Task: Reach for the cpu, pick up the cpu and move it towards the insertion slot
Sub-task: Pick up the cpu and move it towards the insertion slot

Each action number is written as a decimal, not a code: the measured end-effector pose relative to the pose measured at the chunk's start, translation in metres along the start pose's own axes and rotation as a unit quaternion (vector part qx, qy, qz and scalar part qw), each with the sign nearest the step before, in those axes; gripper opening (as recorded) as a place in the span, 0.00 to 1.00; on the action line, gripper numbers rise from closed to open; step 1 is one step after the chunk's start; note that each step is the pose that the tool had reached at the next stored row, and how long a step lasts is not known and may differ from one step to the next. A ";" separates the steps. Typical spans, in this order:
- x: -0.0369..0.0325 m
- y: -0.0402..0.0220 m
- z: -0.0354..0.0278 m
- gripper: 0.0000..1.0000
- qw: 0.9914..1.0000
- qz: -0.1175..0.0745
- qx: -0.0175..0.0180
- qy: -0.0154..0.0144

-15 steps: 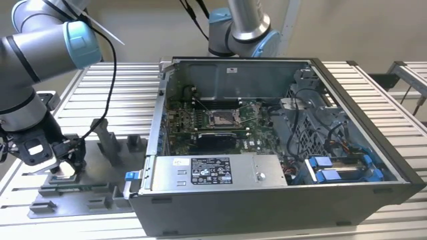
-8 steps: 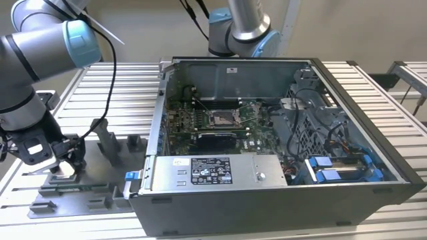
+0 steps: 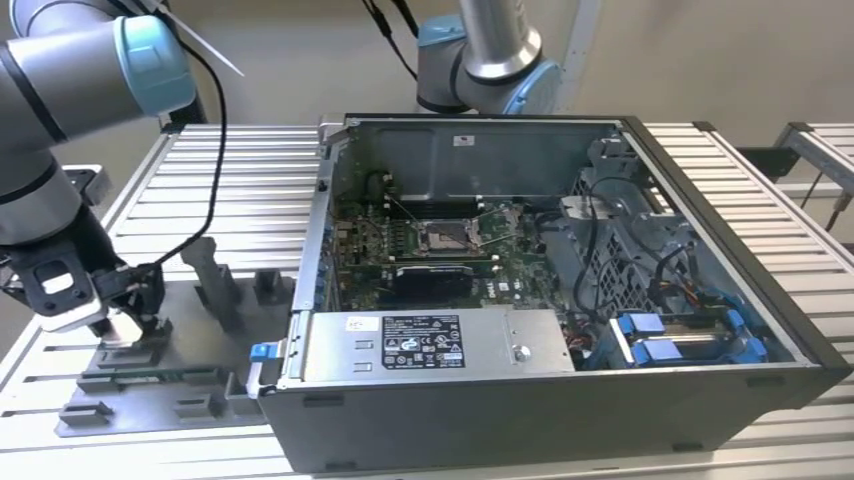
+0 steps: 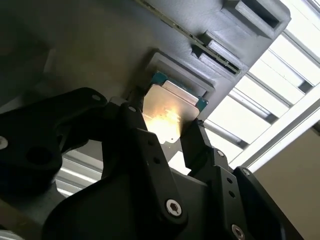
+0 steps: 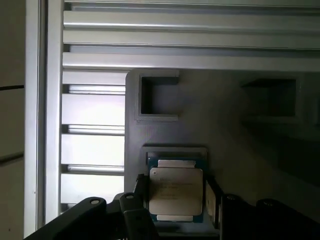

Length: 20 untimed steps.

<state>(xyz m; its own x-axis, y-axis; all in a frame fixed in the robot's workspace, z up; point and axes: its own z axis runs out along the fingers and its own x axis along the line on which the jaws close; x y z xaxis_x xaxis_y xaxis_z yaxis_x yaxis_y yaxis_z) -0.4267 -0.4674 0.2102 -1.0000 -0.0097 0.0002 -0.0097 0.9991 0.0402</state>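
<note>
The cpu (image 5: 176, 192) is a flat square chip with a silvery top (image 4: 170, 112) and a thin teal-tan rim. It lies in or just above a square pocket of the grey tray (image 3: 147, 395) at the exterior view's left. My gripper (image 3: 123, 325) stands over that pocket. In both wrist views its black fingers (image 4: 131, 120) press against the chip's two opposite edges, so the gripper (image 5: 176, 200) is shut on the chip. The insertion slot (image 3: 441, 237), a silver-framed socket on the green board, lies inside the open computer case, well to the exterior view's right of the gripper.
The open computer case (image 3: 561, 400) has tall metal walls, cables, a power supply (image 3: 427, 345) in front and blue drive clips (image 3: 674, 340). Upright grey tray blocks (image 3: 220, 285) stand between the gripper and the case wall. A slatted aluminium table (image 3: 200, 180) lies under everything.
</note>
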 end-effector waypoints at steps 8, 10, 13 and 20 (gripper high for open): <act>0.0000 0.0013 -0.0318 0.00 1.000 0.000 0.000 0.000; 0.0000 0.0017 -0.0406 0.00 1.000 0.000 0.000 0.000; 0.0000 0.0021 -0.0535 0.00 1.000 0.000 0.000 0.000; 0.0000 0.0033 -0.0834 0.00 1.000 0.000 0.000 0.000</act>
<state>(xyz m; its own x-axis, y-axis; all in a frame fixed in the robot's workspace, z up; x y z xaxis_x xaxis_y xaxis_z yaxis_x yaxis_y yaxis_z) -0.4267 -0.4674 0.2937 -1.0000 -0.0097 0.0002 -0.0097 0.9991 0.0401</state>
